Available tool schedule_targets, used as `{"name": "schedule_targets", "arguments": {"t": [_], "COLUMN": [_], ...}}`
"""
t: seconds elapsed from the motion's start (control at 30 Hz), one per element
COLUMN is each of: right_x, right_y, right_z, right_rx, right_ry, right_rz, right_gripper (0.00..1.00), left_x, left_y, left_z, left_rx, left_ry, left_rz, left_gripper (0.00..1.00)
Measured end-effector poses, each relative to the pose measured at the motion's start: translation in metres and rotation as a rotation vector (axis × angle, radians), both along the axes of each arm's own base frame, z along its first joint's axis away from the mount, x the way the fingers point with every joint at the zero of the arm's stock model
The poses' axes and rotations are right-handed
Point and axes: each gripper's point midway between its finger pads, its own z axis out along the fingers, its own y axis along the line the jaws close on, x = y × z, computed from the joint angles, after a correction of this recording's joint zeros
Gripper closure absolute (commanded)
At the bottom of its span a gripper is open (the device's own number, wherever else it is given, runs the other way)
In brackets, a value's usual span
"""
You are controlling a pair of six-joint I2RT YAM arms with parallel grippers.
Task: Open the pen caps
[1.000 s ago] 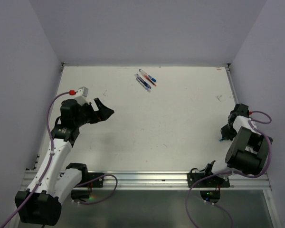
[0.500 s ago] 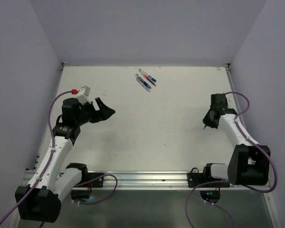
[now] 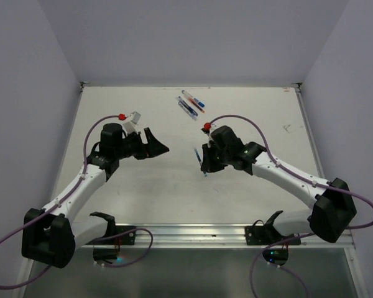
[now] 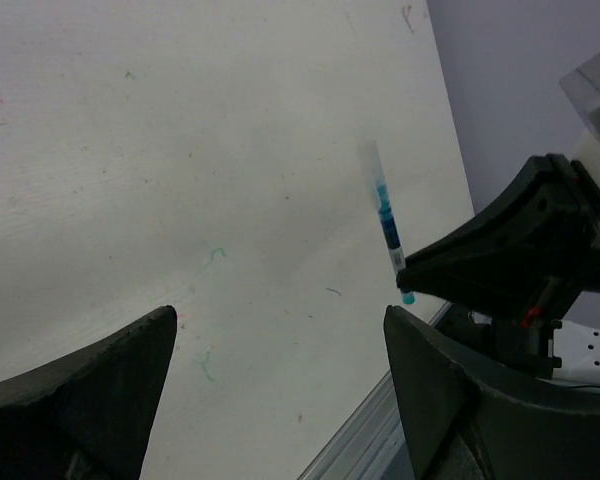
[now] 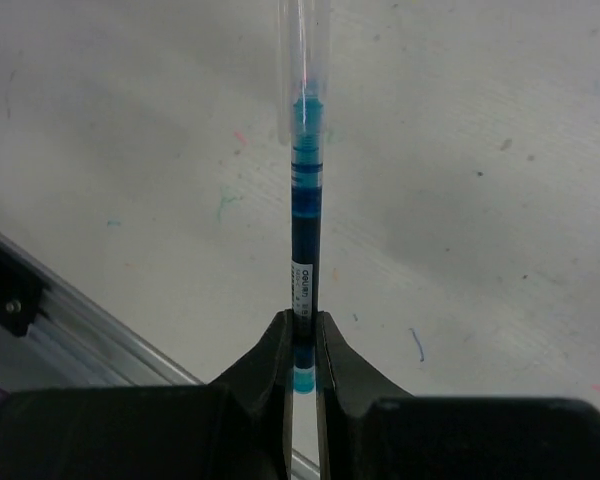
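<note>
Top external: fixed, high and behind both arm bases. Faces down and forward over the whole table (image 3: 248,118). Far off; both arms show small.

Left wrist: mounted behind the left gripper (image 4: 280,400). Looks out between its own jaws, slanting across the table surface ahead of them.

Right wrist: mounted behind the right gripper (image 5: 302,345). Looks along its jaws, very near the pen (image 5: 305,230) ahead of them, table beyond.

Shared: left wrist view also catches the right gripper and pen, ahead and to the right of its jaws. Top view holds both grippers.

White table (image 3: 248,118), faintly scuffed, pale lilac walls (image 3: 193,37) on three sides — metal rail (image 3: 193,231) along near edge
</note>
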Motion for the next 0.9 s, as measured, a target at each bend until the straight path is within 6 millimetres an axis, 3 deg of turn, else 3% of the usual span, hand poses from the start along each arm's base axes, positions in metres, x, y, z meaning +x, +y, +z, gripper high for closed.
{"name": "schedule_targets", "arguments": {"t": [0.2,0.37,0.57,0.9], "right_x": [-0.041,-0.054,-0.052,-0.046], "right_y": [0.04,0.058,0.068,0.078], "right_z": [0.001,0.006,0.012,0.011], "right_rx": [0.057,0.084,0.122,0.146], "right_ry": [-0.006,-0.029,-0.056,-0.061], "right_rz": [0.186,0.247,0.251,0.239], "right_gripper": [1.0,1.0,1.0,1.0], "left_x": [0.003,0.001,-0.006,-0.011], "left_y": [-0.015,-0.027,-0.042,-0.051], "left_z": [-0.001,-0.004,-0.007,-0.016], "left_rx": [-0.043,-0.06,-0.079,-0.114], "left_ry": [0.024,0.049,0.063,0.115], "left_rz": [-0.021,-0.035,-0.064,-0.066], "left_gripper": [0.16,0.18,0.27,0.45]}}
